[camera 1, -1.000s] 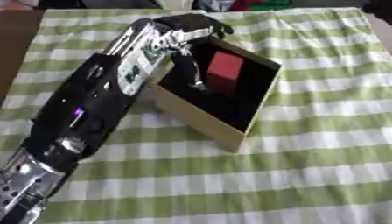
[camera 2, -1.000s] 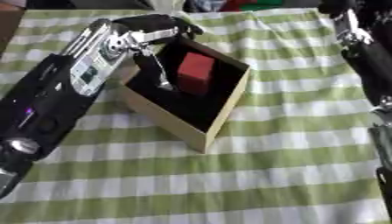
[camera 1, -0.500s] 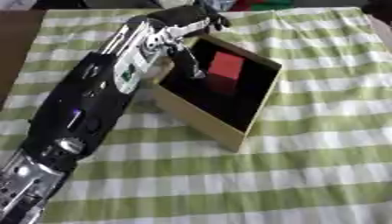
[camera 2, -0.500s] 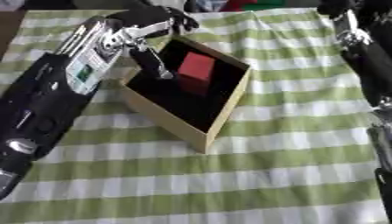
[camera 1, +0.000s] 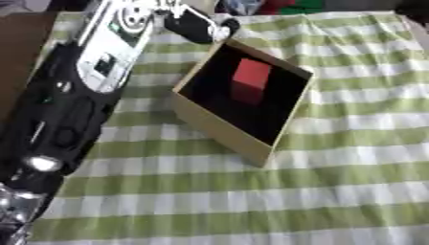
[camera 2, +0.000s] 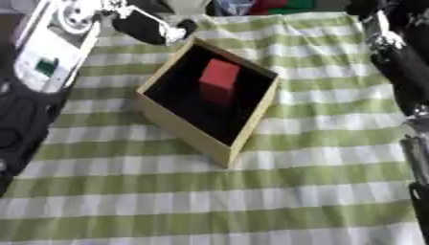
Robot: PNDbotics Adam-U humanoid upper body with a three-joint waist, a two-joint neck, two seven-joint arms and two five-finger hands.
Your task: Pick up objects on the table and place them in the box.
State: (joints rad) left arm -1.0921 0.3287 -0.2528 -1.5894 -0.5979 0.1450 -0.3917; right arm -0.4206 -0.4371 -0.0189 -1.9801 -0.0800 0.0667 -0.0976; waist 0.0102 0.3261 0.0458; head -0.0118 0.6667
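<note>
The place looks like a staged test bench in a lab or demo room more than a lived-in home. A green-and-white checked tablecloth (camera 1: 335, 191) covers nearly the whole frame, spread flat over a table whose dark brown edge (camera 1: 21, 52) shows at the upper left. Along the top edge, beyond the cloth, lie blurred red and green items (camera 1: 289, 5) that cannot be made out. No walls, windows or furniture show, so the room's kind stays uncertain.

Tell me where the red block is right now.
The red block sits inside the box, toward its far side, just right of the left robot hand at the box's far corner.
</note>
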